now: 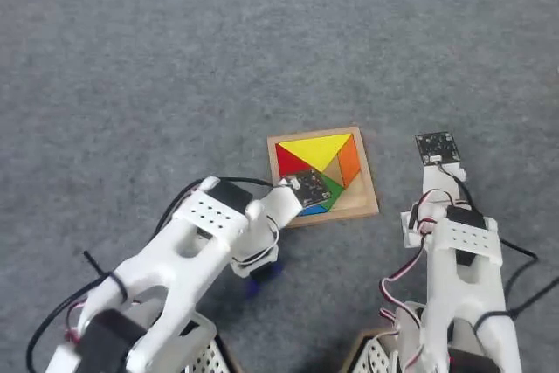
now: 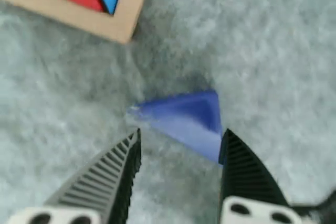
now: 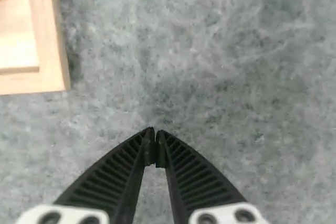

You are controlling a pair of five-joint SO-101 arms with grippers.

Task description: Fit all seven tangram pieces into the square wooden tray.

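The left arm leans over the near corner of the tray. The left gripper points down, jaws spread over the dark blue triangle, which lies on the grey table just outside the tray. The right gripper hangs beside the tray's right edge, jaws pressed together. The high view adds the yellow triangle and orange piece seated in the tray, with open table all round.

A square wooden tray is holding a yellow triangle, red triangle, orange piece and green piece, while a dark blue triangle is lying outside near its corner.
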